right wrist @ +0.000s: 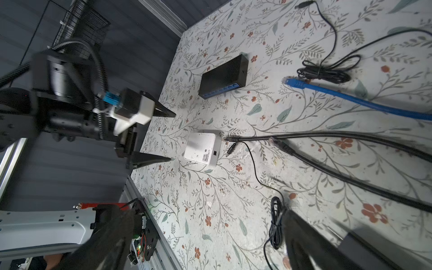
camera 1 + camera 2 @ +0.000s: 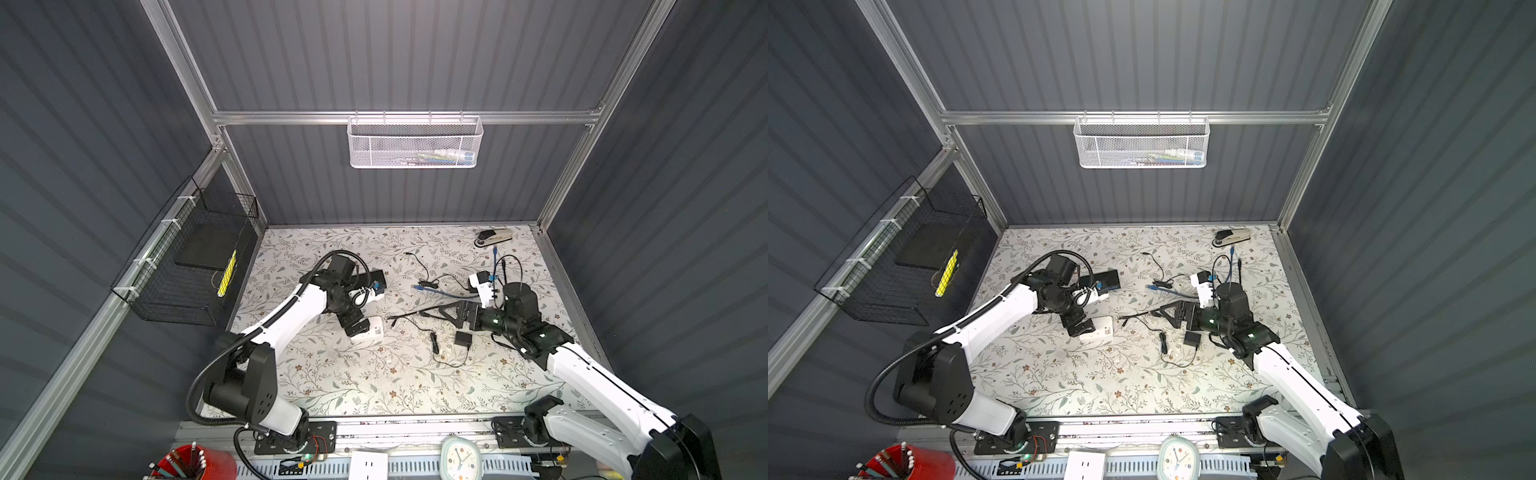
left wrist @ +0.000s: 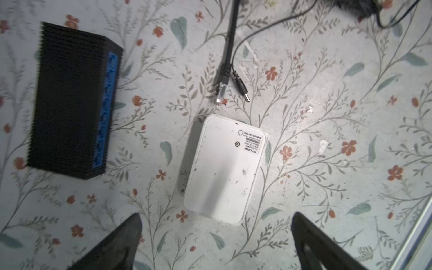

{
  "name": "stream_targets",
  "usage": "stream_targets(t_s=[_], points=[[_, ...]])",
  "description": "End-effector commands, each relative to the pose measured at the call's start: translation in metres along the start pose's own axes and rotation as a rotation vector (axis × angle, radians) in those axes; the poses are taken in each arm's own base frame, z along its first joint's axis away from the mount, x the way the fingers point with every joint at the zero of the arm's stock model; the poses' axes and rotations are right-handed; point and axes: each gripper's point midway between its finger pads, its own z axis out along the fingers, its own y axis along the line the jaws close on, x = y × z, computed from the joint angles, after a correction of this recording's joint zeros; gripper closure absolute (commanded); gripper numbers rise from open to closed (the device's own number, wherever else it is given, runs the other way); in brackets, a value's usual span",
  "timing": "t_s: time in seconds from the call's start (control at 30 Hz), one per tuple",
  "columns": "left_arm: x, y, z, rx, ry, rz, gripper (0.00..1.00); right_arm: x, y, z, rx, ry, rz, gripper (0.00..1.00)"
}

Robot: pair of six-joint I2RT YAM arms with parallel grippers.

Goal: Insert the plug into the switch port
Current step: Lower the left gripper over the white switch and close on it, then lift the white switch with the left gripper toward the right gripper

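Both grippers empty, fingers spread wide.
Left gripper lines up on white box, likely to brace it; right gripper faces black cable plug lying just beside it.

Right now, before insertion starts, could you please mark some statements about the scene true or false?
1. The left gripper and right gripper are both open and empty. True.
2. A cable is plugged into the black switch. False: the black switch has no cable attached.
3. The black plug lies on the table near the white box. True.
4. The right gripper holds the blue cable. False: the blue cable lies loose on the table.
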Motion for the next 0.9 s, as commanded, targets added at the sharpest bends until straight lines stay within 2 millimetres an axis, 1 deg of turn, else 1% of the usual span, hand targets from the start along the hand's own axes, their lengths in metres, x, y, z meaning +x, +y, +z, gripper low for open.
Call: stream_targets(t_s=[0.0, 0.17, 0.37, 0.47, 0.53, 0.63, 0.73, 0.77, 0.8, 0.87], points=[[-0.01, 0.003, 0.014, 0.01, -0.048, 0.18, 0.0, 0.003, -0.003, -0.009, 0.002, -0.015, 0.001, 0.01], [-0.002, 0.002, 0.036, 0.065, -0.012, 0.2, 0.0, 0.004, -0.005, -0.017, -0.002, -0.043, 0.029, 0.01], [0.009, -0.01, 0.058, 0.135, 0.006, 0.184, 0.0, 0.009, -0.006, -0.021, 0.0, -0.048, 0.054, 0.01], [0.011, -0.007, 0.066, 0.121, 0.018, 0.19, 0.0, 0.01, -0.008, -0.021, 0.009, -0.04, 0.051, 0.01], [0.01, -0.007, 0.071, 0.105, 0.025, 0.209, 0.03, 0.008, -0.007, -0.021, 0.01, -0.037, 0.052, 0.01], [0.013, -0.012, 0.079, 0.083, 0.052, 0.242, 0.12, 0.007, -0.006, -0.02, 0.008, -0.036, 0.056, 0.01], [0.017, -0.013, 0.083, 0.078, 0.063, 0.233, 0.3, 0.006, -0.006, -0.021, 0.01, -0.041, 0.06, 0.01], [0.018, -0.015, 0.083, 0.087, 0.06, 0.241, 0.37, 0.007, -0.008, -0.021, 0.013, -0.04, 0.065, 0.01], [0.016, -0.016, 0.081, 0.089, 0.053, 0.245, 0.43, 0.007, -0.008, -0.021, 0.014, -0.04, 0.067, 0.01], [0.011, -0.015, 0.077, 0.079, 0.028, 0.244, 0.52, 0.006, -0.008, -0.021, 0.016, -0.036, 0.071, 0.01]])
